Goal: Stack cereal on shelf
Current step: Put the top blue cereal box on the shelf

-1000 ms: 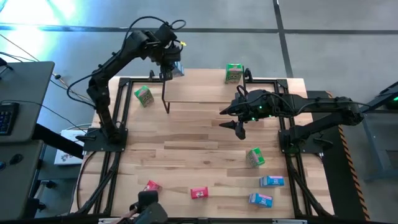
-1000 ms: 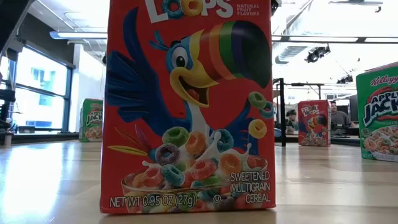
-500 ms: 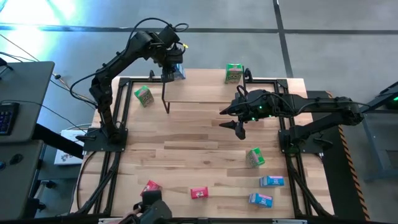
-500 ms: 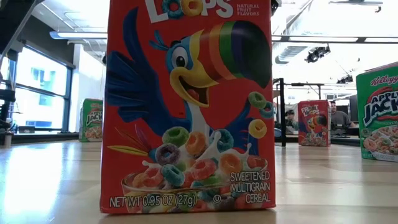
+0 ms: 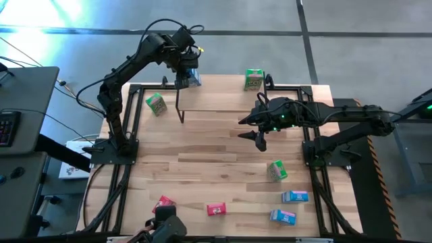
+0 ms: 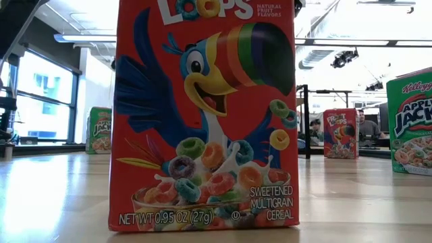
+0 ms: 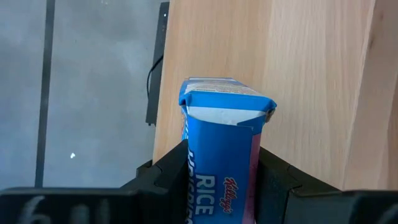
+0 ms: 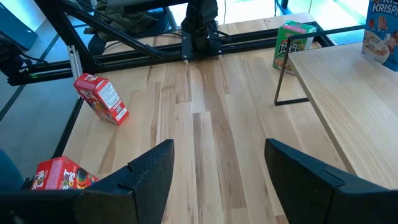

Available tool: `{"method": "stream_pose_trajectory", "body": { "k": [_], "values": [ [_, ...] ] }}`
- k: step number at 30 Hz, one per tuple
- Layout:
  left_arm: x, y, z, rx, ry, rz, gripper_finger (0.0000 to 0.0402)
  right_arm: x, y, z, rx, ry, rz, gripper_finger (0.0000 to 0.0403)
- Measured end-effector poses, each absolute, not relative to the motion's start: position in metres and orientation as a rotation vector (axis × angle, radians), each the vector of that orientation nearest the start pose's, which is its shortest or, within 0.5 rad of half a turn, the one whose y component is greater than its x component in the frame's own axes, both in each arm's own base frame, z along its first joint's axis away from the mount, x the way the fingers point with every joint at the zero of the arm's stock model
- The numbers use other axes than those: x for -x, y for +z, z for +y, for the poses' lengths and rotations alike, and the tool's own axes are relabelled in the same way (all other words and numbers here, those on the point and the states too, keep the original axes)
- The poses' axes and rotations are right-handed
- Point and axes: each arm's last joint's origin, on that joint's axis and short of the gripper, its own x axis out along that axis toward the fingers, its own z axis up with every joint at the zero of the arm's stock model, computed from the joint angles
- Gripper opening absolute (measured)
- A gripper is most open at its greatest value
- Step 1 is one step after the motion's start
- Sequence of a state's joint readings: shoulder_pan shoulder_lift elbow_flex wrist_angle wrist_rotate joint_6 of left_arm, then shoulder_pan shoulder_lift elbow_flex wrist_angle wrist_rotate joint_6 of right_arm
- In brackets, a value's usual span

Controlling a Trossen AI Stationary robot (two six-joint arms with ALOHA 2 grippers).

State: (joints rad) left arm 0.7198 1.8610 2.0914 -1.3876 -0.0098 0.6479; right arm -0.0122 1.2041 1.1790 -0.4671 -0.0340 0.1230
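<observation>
The left gripper [image 5: 191, 75] was clamped on a blue cereal box [image 5: 194, 77], holding it over the far left corner of the shelf [image 5: 216, 101]. In the left wrist view that blue box [image 7: 222, 155] stood squeezed between the two dark fingers [image 7: 168, 171], its torn white top flap pointing away from the camera, with the light-wood board below it.

Left of the shelf, a green box [image 5: 156, 103] rested on the tabletop [image 5: 202, 155], close to the thin black leg [image 5: 179, 108] at the shelf's near left corner. Along the near edge of the table lay a pink-red box [image 5: 165, 202] and, to its right, a second pink-red box [image 5: 216, 209]. In the low view a red Froot Loops box [image 6: 206, 115] stood directly before the camera and filled most of the picture.

Farther right, a second green box [image 5: 254, 79] stood on the right end of the shelf. The right gripper [image 5: 259, 140] hung over the middle of the table, just in front of the shelf, its fingers spread wide and holding nothing; its wrist view showed bare planks between them. Nearer the right side a third green box [image 5: 276, 170] lay on the table, and beyond it, toward the near right corner, were two more blue boxes [image 5: 295, 196], one [image 5: 283, 217] closer to the table's edge.
</observation>
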Motion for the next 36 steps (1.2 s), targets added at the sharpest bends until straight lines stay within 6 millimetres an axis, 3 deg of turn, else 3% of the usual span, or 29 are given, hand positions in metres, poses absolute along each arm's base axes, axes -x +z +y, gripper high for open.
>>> {"method": "stream_pose_trajectory", "body": {
  "k": [36],
  "values": [
    [-0.2694,0.3735,0.2414,-0.127,0.233,1.237,0.0126,-0.2571,0.358,-0.0021,-0.132,-0.009,0.493,0.0244]
  ]
}}
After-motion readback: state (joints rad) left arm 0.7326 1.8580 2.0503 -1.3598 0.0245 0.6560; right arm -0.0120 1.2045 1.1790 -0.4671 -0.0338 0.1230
